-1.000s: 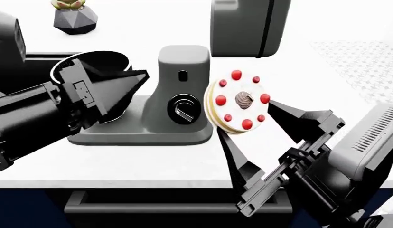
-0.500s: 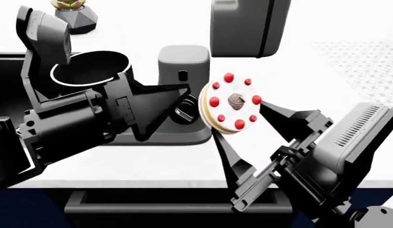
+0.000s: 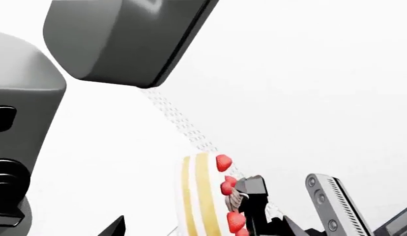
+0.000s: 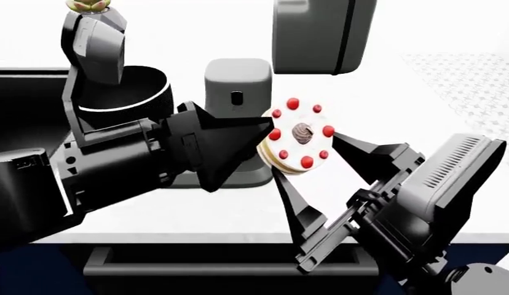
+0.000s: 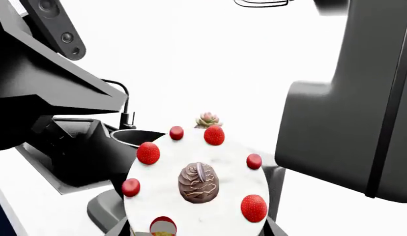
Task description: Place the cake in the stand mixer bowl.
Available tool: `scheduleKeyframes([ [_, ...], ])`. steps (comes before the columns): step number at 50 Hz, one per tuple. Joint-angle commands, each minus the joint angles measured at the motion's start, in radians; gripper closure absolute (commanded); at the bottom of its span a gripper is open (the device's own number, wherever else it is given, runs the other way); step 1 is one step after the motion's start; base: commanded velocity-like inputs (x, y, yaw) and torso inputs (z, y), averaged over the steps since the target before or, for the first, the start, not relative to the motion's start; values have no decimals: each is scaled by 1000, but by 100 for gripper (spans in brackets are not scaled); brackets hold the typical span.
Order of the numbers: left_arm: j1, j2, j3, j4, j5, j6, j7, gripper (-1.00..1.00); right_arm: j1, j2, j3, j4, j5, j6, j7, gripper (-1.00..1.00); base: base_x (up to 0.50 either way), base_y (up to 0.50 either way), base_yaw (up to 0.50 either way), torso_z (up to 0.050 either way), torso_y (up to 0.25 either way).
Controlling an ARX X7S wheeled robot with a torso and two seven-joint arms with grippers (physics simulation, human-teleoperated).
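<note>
The cake [image 4: 300, 138], white-topped with red berries and a brown dollop, is held tilted above the counter, next to the grey stand mixer [image 4: 236, 86]. My right gripper [image 4: 305, 153] is shut on it, one finger on each side. It fills the right wrist view [image 5: 198, 184] and shows edge-on in the left wrist view [image 3: 202, 196]. My left gripper [image 4: 266, 128] is open, its black wedge tip right beside the cake's left edge. The black stand mixer bowl [image 4: 138, 92] stands at the far left, partly hidden behind my left arm, and also shows in the right wrist view [image 5: 132, 135].
The mixer's raised grey head [image 4: 320, 34] hangs above and behind the cake. A small faceted planter [image 4: 90, 6] is at the far left back. The white counter [image 4: 238, 212] ends at a front edge, with a dark drawer handle [image 4: 189, 267] below.
My left arm has swung right from the bowl, and its gripper tip is now next to the cake. More of the bowl shows. The cake and right gripper shifted slightly left.
</note>
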Motion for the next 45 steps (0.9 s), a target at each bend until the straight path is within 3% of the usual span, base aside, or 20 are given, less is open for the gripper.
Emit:
scheduleKeyframes([
  [1, 3, 22, 11, -25, 31, -8, 34, -100, -5, 7, 13, -21, -6, -9, -9, 100, 0, 0, 0, 0, 0],
  [37, -25, 186, 157, -313, 275, -111, 298, -100, -18, 23, 6, -71, 4, -27, 7, 100, 0, 0, 0, 0, 0],
  [38, -24, 182, 157, -305, 285, -110, 296, 100, -19, 24, 6, -70, 4, -28, 6, 100, 0, 0, 0, 0, 0],
  [45, -22, 171, 143, -270, 273, -93, 274, 100, -23, 23, 0, -62, -4, -37, 5, 100, 0, 0, 0, 0, 0],
])
